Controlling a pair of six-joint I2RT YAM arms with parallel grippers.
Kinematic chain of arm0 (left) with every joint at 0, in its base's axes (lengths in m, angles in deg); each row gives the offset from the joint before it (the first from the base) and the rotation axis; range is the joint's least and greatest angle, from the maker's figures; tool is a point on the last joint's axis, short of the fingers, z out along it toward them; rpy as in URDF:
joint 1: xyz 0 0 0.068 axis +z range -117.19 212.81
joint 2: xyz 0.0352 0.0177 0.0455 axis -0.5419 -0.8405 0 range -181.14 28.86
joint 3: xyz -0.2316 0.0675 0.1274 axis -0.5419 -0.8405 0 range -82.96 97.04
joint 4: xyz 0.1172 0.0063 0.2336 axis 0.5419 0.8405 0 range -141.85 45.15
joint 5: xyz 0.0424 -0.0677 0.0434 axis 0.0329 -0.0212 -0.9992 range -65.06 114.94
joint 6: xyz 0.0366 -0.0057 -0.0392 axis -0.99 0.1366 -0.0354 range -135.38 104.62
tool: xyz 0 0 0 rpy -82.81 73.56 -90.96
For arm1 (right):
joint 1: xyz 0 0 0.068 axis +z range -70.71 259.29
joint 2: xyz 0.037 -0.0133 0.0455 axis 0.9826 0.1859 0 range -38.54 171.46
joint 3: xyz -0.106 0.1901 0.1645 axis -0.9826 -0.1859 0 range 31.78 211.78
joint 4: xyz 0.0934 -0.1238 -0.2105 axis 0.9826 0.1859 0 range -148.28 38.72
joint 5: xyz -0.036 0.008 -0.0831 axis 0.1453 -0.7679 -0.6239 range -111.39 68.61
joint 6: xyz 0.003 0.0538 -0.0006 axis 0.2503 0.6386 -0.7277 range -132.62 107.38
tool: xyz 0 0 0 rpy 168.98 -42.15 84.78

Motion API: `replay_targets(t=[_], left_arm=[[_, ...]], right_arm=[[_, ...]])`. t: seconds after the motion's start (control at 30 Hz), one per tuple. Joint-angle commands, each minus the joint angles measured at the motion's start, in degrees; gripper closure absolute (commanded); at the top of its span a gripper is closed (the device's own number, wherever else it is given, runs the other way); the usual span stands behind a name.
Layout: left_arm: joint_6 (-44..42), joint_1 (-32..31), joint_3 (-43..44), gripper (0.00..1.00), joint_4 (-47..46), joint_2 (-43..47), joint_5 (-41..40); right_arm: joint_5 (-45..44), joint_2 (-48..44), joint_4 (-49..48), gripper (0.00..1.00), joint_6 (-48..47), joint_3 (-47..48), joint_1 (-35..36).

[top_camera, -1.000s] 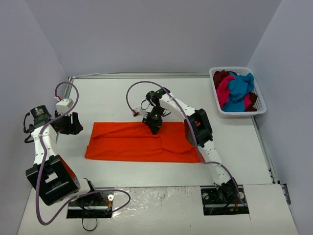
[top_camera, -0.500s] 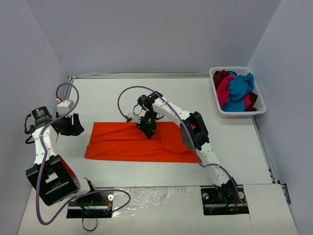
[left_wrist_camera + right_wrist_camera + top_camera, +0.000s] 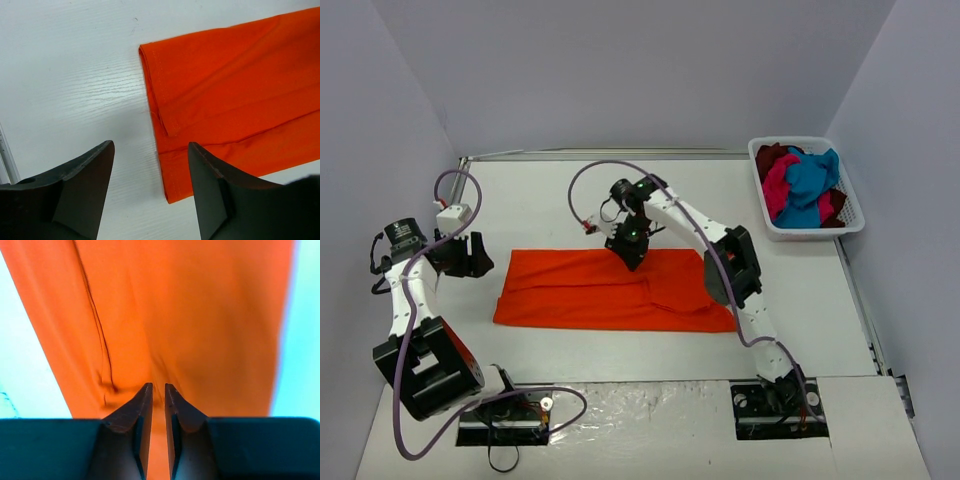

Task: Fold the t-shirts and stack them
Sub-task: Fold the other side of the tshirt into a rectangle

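While the orange t-shirt [image 3: 580,295] is laid out flat as a long folded band across the middle of the table [image 3: 550,190], the right gripper [image 3: 632,255] is rising just above its far part, near the middle of the band. Seen from the right wrist, the fingers [image 3: 142,410] are drawn almost together, only a thin slit being left between them, and orange cloth [image 3: 200,315] is creased just at their tips. Whether any cloth is pinched cannot be told.

The left gripper [image 3: 470,255] is held over bare table just beside the shirt's left end, and its jaws are spread wide with nothing between them. In the left wrist view the stitched, layered hem [image 3: 240,85] is seen beyond the fingertips [image 3: 102,155].

Teal-blue, magenta-pink and dark red t-shirts [image 3: 805,185] are heaped in the white basket [image 3: 810,232] at the far right of the table, well apart from the arms.
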Motion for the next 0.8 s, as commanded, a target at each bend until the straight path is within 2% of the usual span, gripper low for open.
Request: replay_targets(t=[0.0, 0.2, 0.43, 0.53, 0.57, 0.67, 0.77], left_arm=[[0.12, 0.07, 0.27, 0.41, 0.39, 1.77, 3.11], [-0.93, -3.35, 3.06, 0.38, 1.18, -1.83, 6.01], [-1.55, -8.63, 10.18, 0.39, 4.17, -12.10, 8.74], [-2.60, -10.48, 13.09, 0.47, 5.75, -16.85, 9.35], [-2.78, -10.74, 13.53, 0.61, 5.92, -18.00, 9.27], [-2.87, -11.89, 15.02, 0.82, 6.45, -22.13, 9.00], [-2.17, -12.50, 15.47, 0.94, 5.84, -25.03, 8.04]], right_arm=[[-3.26, -9.79, 1.23, 0.86, 4.46, -1.17, -5.34], [-9.40, -16.21, -2.64, 0.85, 9.57, -7.76, -14.39], [-14.33, -20.35, -5.01, 0.84, 12.65, -13.21, -20.02], [-14.86, -21.76, -7.11, 0.84, 14.40, -15.58, -22.48], [-15.12, -22.11, -7.73, 0.84, 15.19, -16.20, -23.10], [-17.23, -22.29, -9.41, 0.83, 15.99, -18.92, -25.04], [-18.99, -22.37, -9.85, 0.83, 16.34, -21.21, -26.27]])
